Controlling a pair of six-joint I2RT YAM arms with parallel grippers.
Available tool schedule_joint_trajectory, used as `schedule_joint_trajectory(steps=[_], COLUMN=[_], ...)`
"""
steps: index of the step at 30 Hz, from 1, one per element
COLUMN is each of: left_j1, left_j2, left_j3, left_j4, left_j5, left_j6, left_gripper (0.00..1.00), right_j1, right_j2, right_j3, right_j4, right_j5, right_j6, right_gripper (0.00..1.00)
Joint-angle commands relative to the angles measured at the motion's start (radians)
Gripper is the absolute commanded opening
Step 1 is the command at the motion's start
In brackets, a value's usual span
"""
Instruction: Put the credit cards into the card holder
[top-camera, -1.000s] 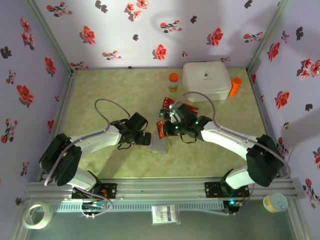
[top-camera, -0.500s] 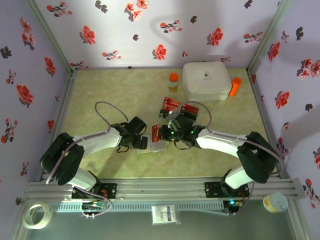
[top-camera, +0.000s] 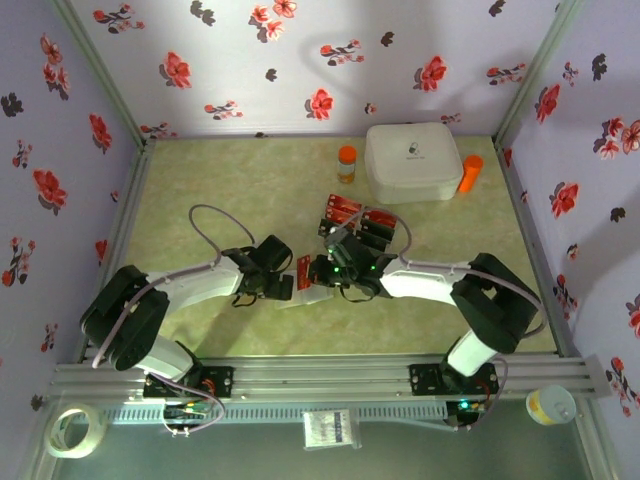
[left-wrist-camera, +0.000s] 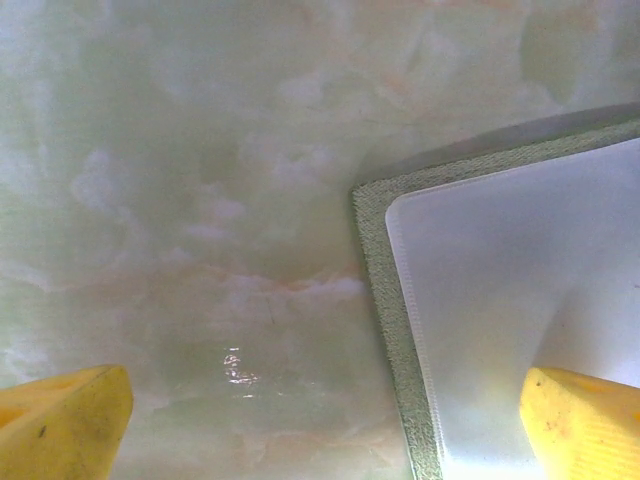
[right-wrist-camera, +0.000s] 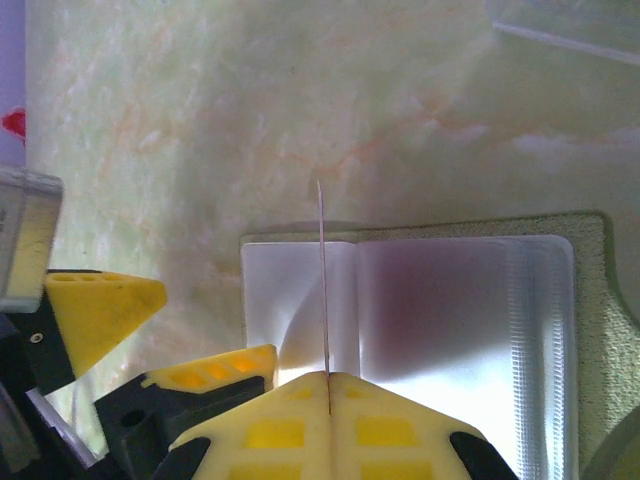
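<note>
Top external, left to right: we are counting two arms, one card holder, one card in a grip, one loose heap of cards, two orange-capped bottles and one white box.

- Left gripper (top-camera: 281, 288) is reaching in low at the holder's left end. On the left wrist view its yellow fingers (left-wrist-camera: 62, 420) are standing wide apart, holding nothing. One is hanging over bare table and the other over the clear sleeve.
- Card holder (top-camera: 308, 296) is lying open and flat, front of centre on the table (top-camera: 200, 180), with its long axis running left-right. On the right wrist view its pale sleeves (right-wrist-camera: 450, 300) are facing up inside an olive border.
- Right gripper (top-camera: 316, 271) is pinching shut on one red card (top-camera: 303, 270). On the right wrist view we are seeing that card edge-on (right-wrist-camera: 323, 270). It is standing on its edge, pointing straight out from the fingertips and crossing the holder's left sleeve. We cannot tell whether it is touching the sleeve.
- The other credit cards (top-camera: 350, 212) are lying in a heap just behind the right wrist, red and dark faces overlapping. We cannot count them exactly.
- One bottle (top-camera: 347, 163) is standing upright left of the white box (top-camera: 413, 160). The other (top-camera: 470, 173) is standing at the box's right side.

Room: bare table is stretching wide to the left and behind the left arm, and the holder is sitting well apart from every wall.
</note>
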Motion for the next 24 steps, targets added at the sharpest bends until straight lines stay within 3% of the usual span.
schedule_joint_trajectory(steps=[1, 14, 24], left_j1=[0.013, 0.034, 0.039], left_j2=[0.005, 0.04, 0.04], left_j3=[0.002, -0.02, -0.026], left_j4=[-0.018, 0.0, -0.004], left_j5=[-0.034, -0.035, -0.035], left_j6=[-0.014, -0.003, 0.004], left_gripper=[1.0, 1.0, 1.0], right_j1=[0.008, -0.019, -0.022], right_j2=[-0.001, -0.054, -0.094], right_j3=[-0.015, -0.078, -0.136], right_j4=[0.019, -0.016, 0.053], right_j5=[0.006, 0.046, 0.033], right_j6=[-0.004, -0.03, 0.002], right_gripper=[0.0, 0.0, 0.0])
